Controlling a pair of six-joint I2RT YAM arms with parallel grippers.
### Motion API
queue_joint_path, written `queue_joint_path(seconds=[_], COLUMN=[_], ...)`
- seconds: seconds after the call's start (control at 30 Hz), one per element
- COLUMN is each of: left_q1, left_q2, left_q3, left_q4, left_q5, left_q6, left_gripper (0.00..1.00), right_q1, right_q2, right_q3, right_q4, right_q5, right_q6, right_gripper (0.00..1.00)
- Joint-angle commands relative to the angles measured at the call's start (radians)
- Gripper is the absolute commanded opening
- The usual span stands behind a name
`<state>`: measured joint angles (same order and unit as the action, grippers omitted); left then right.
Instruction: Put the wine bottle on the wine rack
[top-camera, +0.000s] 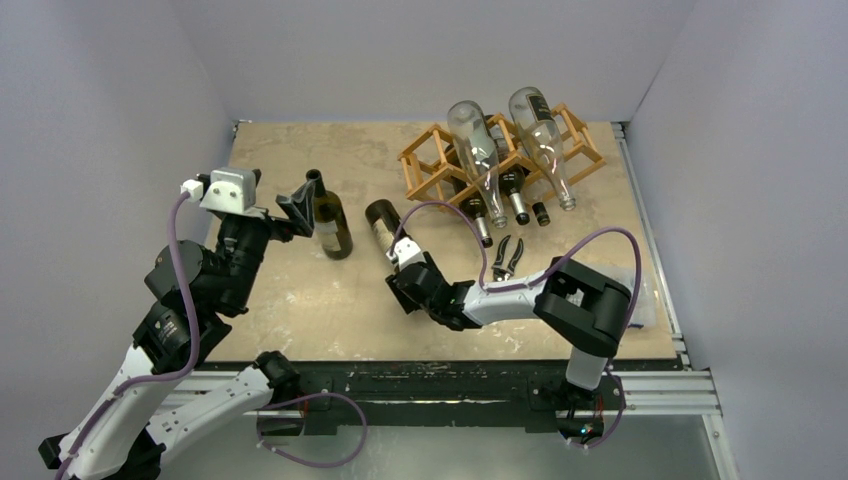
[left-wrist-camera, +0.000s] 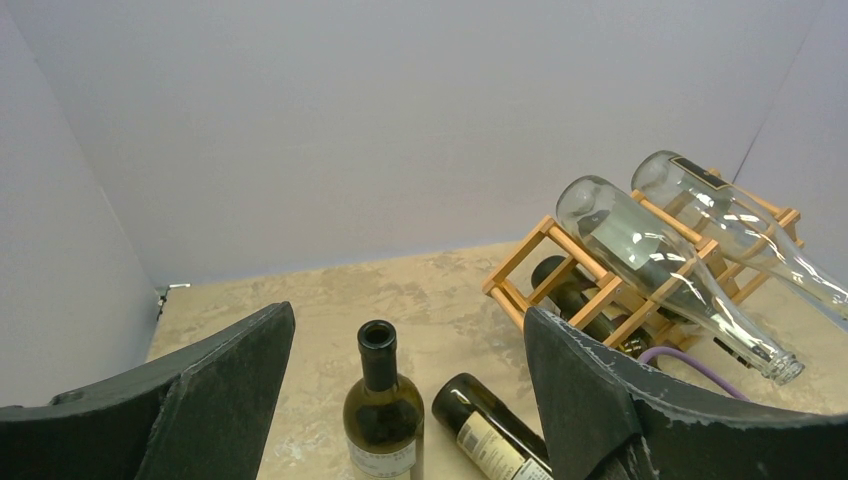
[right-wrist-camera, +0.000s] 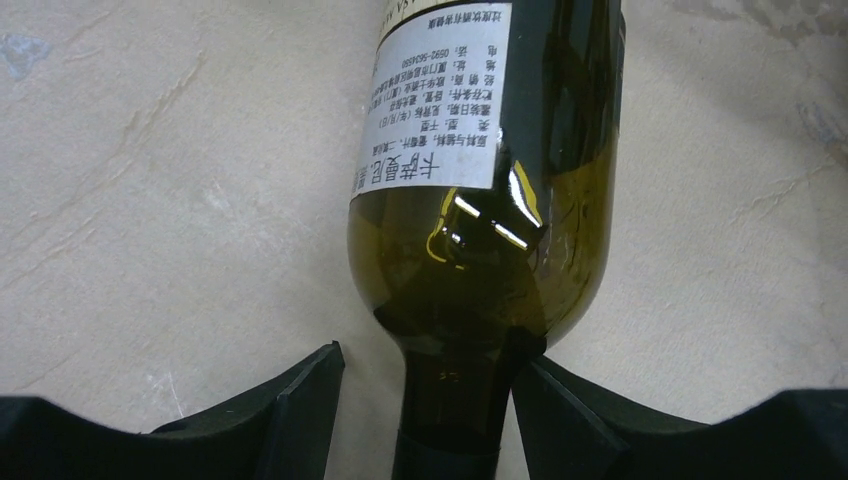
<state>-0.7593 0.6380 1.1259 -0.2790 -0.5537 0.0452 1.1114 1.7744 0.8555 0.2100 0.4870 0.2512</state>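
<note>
Right hand (right-wrist-camera: 428, 360) around Chinese-labelled wine bottle (right-wrist-camera: 470, 260)

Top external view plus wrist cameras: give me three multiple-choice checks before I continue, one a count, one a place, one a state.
1. Clear glass bottles lying atop the light-brown wooden lattice wine rack: A one, B two, C four.
2. The lying dark-green glass wine bottle's neck is: A in a rack cell, B between the black right gripper's fingers, C atop the rack.
3. The olive glass bottle with a pale label, left of it in the top view, is: A upright, B on its side, C racked.
Answers: 1 B, two clear bodies rest across the top bars; 2 B, the right wrist view shows a finger either side of the neck; 3 A, its mouth faces up.
</note>
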Motion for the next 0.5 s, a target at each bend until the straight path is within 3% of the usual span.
queue_joint_path(seconds=[0.0,0.17,0.47], left_q1=[0.007,0.006,0.006], left_q2=[0.0,-0.003,0.004], left_q3=[0.024,0.025,0.018], left_q4=[0.026,0.022,0.038], left_q5=[-0.003,0.002,-0.018], left_q6=[0.011,0.012,0.034], left_gripper=[0.85,0.84,0.84], right_q1=[-0.011,-0.015,-0.015], right_q2=[0.042,0.053,-0.083], right_q3=[0.069,0.095,0.049], right_q4=[0.074,0.059,0.003], right_q5=[0.052,0.053,0.056], right_q6=[-0.036,-0.037,0.009], right_gripper=[0.65,0.52,0.3])
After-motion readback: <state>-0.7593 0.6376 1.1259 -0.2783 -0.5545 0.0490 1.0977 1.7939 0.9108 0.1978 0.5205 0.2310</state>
